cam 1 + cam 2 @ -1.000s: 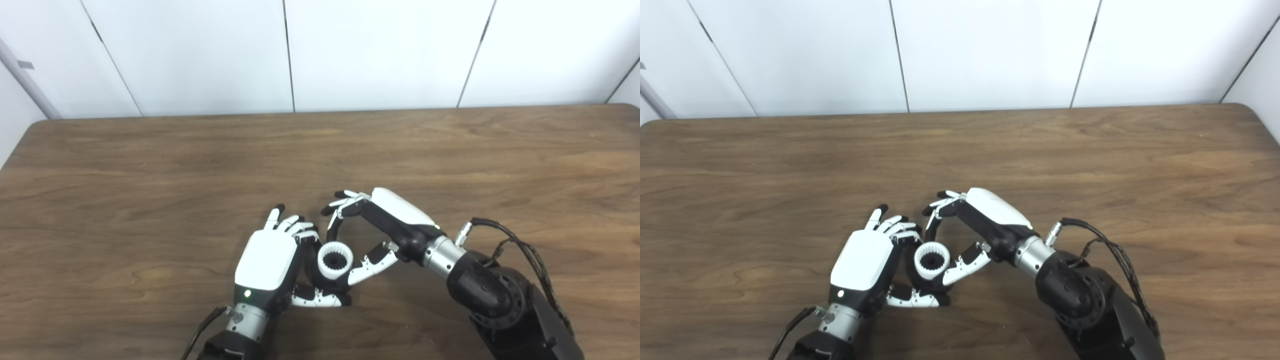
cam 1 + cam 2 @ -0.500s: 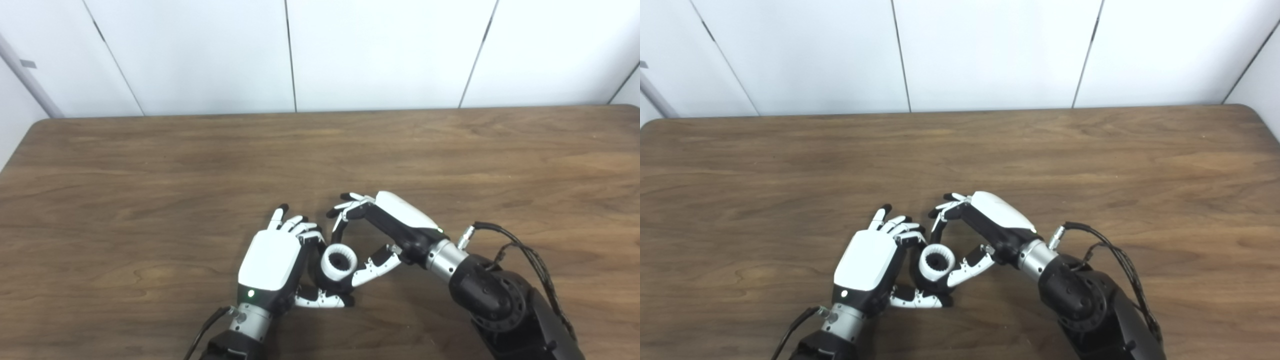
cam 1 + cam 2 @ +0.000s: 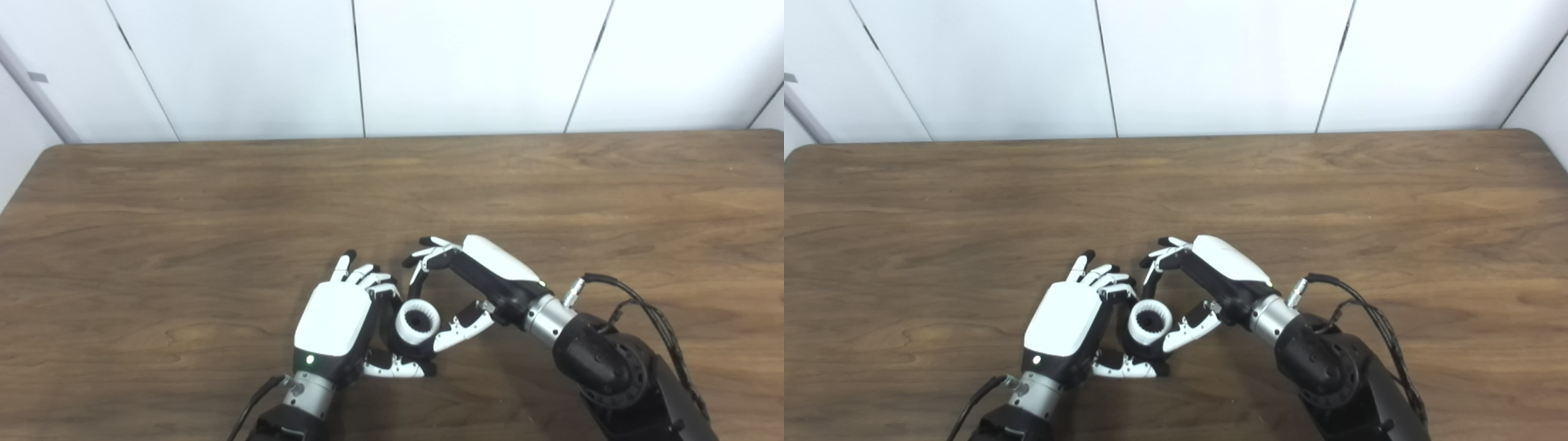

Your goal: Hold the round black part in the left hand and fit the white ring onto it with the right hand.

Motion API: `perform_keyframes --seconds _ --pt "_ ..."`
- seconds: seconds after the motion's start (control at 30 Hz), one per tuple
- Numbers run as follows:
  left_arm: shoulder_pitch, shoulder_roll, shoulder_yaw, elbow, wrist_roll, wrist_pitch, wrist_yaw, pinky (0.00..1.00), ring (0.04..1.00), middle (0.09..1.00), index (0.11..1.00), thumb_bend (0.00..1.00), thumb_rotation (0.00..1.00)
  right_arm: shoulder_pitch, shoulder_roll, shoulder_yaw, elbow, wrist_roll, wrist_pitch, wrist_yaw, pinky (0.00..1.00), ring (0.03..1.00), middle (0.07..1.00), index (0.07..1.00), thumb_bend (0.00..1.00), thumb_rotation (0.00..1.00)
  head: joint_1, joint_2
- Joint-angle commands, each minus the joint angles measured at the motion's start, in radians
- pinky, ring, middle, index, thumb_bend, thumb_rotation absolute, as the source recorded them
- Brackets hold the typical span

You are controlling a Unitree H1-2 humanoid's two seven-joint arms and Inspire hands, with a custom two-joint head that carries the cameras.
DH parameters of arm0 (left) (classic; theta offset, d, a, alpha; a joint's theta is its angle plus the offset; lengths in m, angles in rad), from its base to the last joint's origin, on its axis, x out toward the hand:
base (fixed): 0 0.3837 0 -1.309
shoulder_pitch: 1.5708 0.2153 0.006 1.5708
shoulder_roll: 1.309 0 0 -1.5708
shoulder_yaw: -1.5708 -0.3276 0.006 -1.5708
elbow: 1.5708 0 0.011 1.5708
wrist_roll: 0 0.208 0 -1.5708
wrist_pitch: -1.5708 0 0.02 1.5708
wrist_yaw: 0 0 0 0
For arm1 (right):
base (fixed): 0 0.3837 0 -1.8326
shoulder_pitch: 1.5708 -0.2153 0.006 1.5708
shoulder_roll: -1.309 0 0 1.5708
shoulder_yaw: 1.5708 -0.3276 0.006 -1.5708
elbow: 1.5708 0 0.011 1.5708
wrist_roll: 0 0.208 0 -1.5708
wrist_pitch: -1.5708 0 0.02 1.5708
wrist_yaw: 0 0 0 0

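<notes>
My left hand lies low over the table, back up, and is shut on the round black part, which shows only as a dark rim between its fingers and thumb. The white ring, toothed inside, sits on top of the black part, opening up. My right hand arches over from the right. Its thumb presses the ring's right side and a curled finger comes down at the ring's far edge. It also shows in the right eye view.
The brown wooden table stretches to the left, right and back of the hands. White wall panels stand behind its far edge. A black cable loops out from my right forearm.
The whole picture has shifted slightly to the right, so the camera moved. Both hands keep the same hold around the ring and black part; no clear move of the things.
</notes>
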Motion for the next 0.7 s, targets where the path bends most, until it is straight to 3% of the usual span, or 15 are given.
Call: perform_keyframes --seconds 0.0,0.67 --pt "0.000 0.000 -0.015 0.015 0.025 0.000 -0.017 1.00 0.853 0.760 0.485 0.52 0.05 -0.011 0.004 -0.012 -0.012 0.008 -0.032 -0.022 0.95 0.955 0.807 0.484 0.52 0.13 0.001 0.001" --pt "-0.004 -0.005 -0.020 0.025 0.026 0.001 -0.011 1.00 0.854 0.762 0.485 0.52 0.05 -0.007 -0.003 -0.023 -0.012 -0.004 -0.038 -0.020 0.92 0.945 0.800 0.484 0.52 0.13 0.007 0.001"
